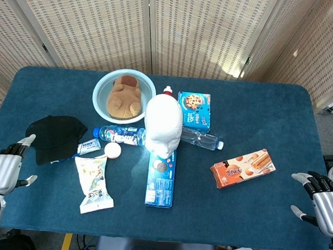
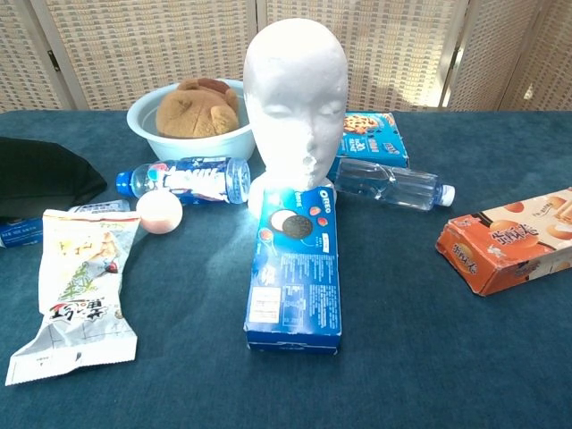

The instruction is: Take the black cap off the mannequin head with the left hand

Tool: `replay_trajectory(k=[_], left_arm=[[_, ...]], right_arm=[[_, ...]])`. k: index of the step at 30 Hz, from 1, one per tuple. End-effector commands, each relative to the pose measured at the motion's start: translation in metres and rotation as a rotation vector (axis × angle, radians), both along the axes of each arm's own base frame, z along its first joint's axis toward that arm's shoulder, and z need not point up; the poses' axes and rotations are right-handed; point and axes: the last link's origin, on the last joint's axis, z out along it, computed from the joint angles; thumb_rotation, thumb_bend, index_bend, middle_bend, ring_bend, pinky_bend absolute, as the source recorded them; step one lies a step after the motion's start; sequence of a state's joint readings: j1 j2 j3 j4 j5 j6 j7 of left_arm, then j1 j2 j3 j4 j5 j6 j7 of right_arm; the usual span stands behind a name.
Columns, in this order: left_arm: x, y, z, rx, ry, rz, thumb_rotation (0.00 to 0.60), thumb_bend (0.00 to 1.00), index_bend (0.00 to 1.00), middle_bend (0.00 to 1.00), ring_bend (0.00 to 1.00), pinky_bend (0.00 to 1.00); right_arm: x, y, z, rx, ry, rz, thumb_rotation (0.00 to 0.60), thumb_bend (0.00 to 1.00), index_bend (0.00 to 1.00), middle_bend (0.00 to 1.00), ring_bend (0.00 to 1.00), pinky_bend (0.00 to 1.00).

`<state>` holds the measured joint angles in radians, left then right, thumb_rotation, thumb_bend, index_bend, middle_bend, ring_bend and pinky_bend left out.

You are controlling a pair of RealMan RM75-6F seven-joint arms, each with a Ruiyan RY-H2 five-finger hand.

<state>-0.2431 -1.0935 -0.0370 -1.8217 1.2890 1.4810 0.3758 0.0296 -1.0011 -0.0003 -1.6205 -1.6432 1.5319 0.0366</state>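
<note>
Plush toy (image 1: 124, 96) in bowl (image 1: 104, 86), Oreo box (image 2: 295, 278) flat

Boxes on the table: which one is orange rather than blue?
The biscuit-stick box lying alone nearest the right hand; the Oreo box and cookie box are blue.
</note>
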Motion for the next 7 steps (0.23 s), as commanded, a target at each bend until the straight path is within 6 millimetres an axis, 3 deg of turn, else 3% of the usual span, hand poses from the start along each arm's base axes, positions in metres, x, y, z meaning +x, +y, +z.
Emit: replay_trajectory(k=[1,7], left_arm=[[-0.004,-0.016,0.002,0.021,-0.035,-0.001,0.600,0.07,0.00,0.17,0.23,0.36],[-0.007,-0.039,0.000,0.044,-0.074,-0.006,0.600,0.07,0.00,0.17,0.23,0.34]], right_arm=[[0.001,0.000,-0.003,0.013,0.001,0.010,0.600,0.11,0.28,0.27,0.16,0.24],[0.004,-0.002,-0.008,0.038,-0.005,0.027,0.600,0.12,0.28,0.27,0.16,0.24]])
